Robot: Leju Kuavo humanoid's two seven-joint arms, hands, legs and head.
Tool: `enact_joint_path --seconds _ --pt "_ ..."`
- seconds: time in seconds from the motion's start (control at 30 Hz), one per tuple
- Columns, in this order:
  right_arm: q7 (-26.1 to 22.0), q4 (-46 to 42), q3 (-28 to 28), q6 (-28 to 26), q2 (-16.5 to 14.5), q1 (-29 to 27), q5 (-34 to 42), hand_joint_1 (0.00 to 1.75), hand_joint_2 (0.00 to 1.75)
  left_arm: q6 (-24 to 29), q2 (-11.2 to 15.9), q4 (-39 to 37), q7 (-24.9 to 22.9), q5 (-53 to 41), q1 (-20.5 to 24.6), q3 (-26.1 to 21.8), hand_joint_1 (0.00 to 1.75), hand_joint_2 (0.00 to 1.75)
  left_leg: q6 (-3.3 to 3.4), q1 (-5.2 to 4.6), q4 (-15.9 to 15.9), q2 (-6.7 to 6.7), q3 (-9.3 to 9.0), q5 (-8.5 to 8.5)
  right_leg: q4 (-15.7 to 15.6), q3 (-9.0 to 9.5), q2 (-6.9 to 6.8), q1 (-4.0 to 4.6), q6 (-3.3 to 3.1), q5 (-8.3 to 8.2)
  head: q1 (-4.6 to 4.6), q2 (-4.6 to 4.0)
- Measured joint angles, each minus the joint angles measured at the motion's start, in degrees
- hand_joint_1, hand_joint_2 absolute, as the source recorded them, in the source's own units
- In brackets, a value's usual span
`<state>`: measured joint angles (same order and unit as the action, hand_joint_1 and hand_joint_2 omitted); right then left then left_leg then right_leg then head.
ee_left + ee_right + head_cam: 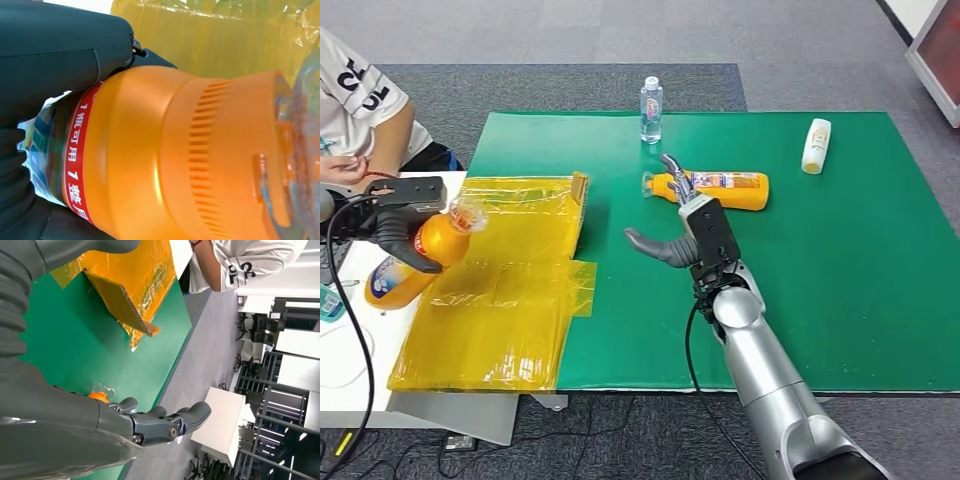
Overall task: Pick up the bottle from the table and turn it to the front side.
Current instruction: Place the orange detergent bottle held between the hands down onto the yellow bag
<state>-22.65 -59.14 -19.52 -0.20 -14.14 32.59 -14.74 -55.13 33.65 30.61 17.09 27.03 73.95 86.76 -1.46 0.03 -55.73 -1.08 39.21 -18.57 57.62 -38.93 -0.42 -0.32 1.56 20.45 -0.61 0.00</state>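
I see left robot hand (395,228) gripping an orange bottle (418,255), right robot hand (687,215) spread, fingers over a second orange bottle (720,189) on the green tabletop (848,260)

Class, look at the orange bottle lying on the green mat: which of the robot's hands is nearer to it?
Right. The right hand is open beside the lying bottle, its fingers over the cap end. The left hand is far off past the yellow sheet, holding another orange bottle.
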Motion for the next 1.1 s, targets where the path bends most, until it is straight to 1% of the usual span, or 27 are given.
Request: enact_joint_path --seconds 0.1,0.23,0.5,0.7,0.77,0.87,1.1 --pt "0.03 0.00 0.03 -0.23 0.00 -0.16 0.03 0.00 1.75 1.30 -1.14 -0.23 -0.77 -0.76 0.94 0.18 1.75 1.75 0.00 0.00 0.00 0.01 0.00 0.00 0.00 0.01 0.00 0.00 0.00 -0.01 0.01 0.00" --pt "-0.14 0.00 0.27 -0.39 0.08 -0.78 0.79 0.00 1.75 2.88 -2.20 -1.06 0.12 -1.16 1.53 0.19 1.75 1.75 -0.01 0.00 0.00 -0.03 0.00 0.00 0.01 -0.02 0.02 0.00 0.00 -0.02 0.01 0.00" --pt "-0.72 -0.21 2.51 -0.46 1.67 -2.71 2.24 0.00 1.75 5.27 -2.53 -3.80 2.29 -2.18 1.28 0.47 1.75 1.75 -0.02 0.01 0.00 -0.04 0.01 -0.01 0.01 -0.04 0.02 0.01 -0.01 -0.01 0.01 0.00" --pt "-0.73 -0.33 2.86 -0.48 1.90 -2.99 2.26 0.00 1.75 5.55 -2.56 -4.32 2.50 -2.21 1.15 0.57 1.75 1.75 -0.02 0.01 0.00 -0.04 0.01 -0.01 0.01 -0.05 0.03 0.01 -0.01 -0.01 0.02 0.00" --pt "-0.38 -1.49 3.33 -0.63 2.41 -3.53 1.35 0.00 1.75 8.08 -3.42 -6.45 1.72 -1.85 0.55 0.55 1.75 1.75 -0.02 0.01 0.00 -0.04 0.01 -0.01 0.01 -0.05 0.02 0.01 -0.01 0.00 0.02 0.00" --pt "0.89 -4.22 3.87 -1.23 3.12 -4.54 -1.18 0.00 1.75 14.73 -6.19 -10.79 -1.59 -0.76 -0.92 0.16 1.75 1.75 -0.01 0.00 0.00 -0.02 0.02 0.00 0.00 -0.04 0.01 0.00 0.00 -0.01 0.01 0.00" --pt "2.40 -6.85 4.04 -2.23 3.33 -5.82 -3.34 0.00 1.75 23.55 -11.18 -13.50 -7.01 -1.21 -2.16 -0.40 1.75 1.75 -0.01 -0.01 -0.01 -0.02 0.04 -0.01 0.00 -0.04 0.01 -0.02 0.01 -0.02 0.01 0.00"
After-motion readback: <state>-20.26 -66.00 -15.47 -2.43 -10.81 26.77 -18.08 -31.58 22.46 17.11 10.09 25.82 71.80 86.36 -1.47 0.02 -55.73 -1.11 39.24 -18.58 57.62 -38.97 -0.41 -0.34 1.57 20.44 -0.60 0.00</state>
